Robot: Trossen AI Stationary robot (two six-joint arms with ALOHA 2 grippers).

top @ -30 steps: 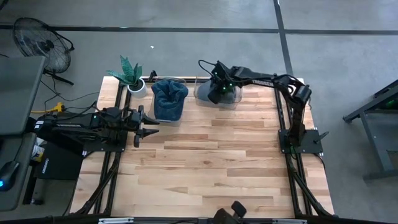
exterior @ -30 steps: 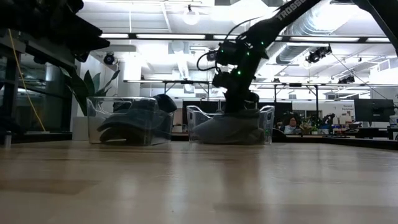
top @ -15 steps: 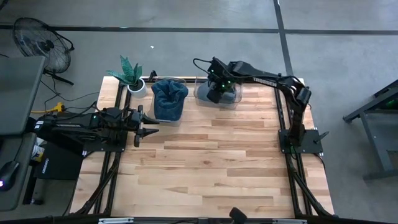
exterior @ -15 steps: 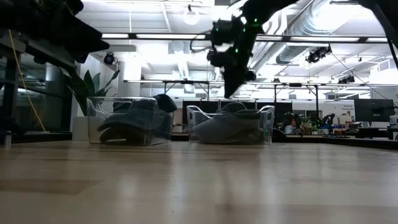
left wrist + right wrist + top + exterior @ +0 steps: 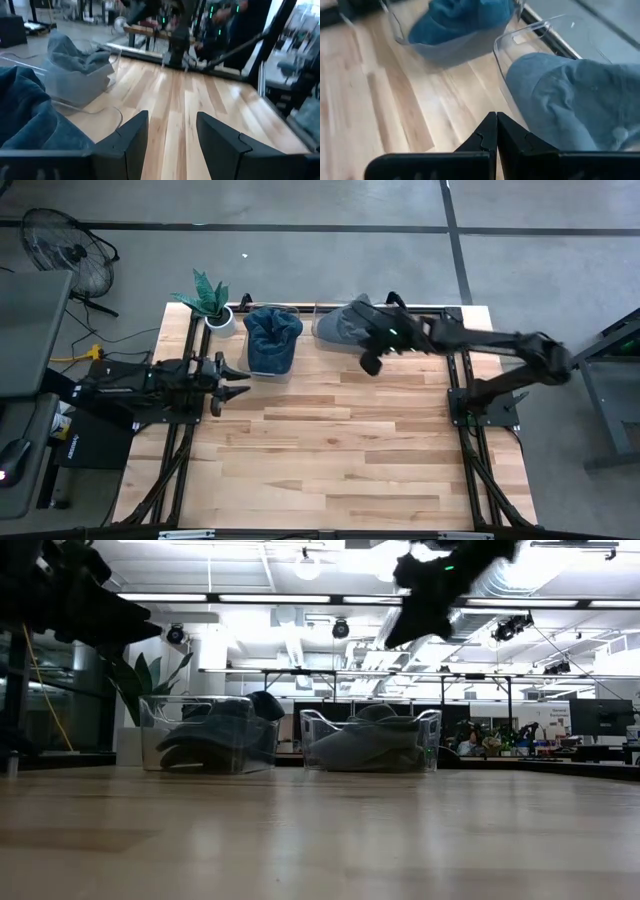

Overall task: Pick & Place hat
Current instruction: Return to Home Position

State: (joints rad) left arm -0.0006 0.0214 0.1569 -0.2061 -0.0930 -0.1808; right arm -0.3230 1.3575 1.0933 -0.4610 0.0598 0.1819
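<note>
**A:** What is shown from above?

**B:** The blue cap (image 5: 272, 340) and the gray cap (image 5: 345, 323) are seen side by side at the far edge of the wooden table (image 5: 340, 450). The blue one is set next to a potted plant (image 5: 210, 302). The right gripper (image 5: 370, 363) is found just on the near side of the gray cap. The left gripper (image 5: 236, 379) is found by the table's left edge, near the blue cap but apart from it. A floor fan (image 5: 68, 245) is stood on the concrete beyond the table.

**A:** And at table height?

**B:** Each cap is seen lying in its own container: the blue in the left transparent bin (image 5: 150, 730), the gray in the right transparent bin (image 5: 430, 735). The right arm (image 5: 440, 585) is hung well above the right bin. A large lit hall with ceiling ducts is seen behind.

**A:** From the left wrist?

**B:** Its fingers (image 5: 131, 137) are partly open, and only bare planks are seen between them. The blue cap is seen close by, the gray one farther off.

**A:** From the right wrist?

**B:** Its fingers (image 5: 485, 137) are pressed tip to tip, and nothing is gripped. The gray cap is seen just beyond them, behind the bin's clear wall.
</note>
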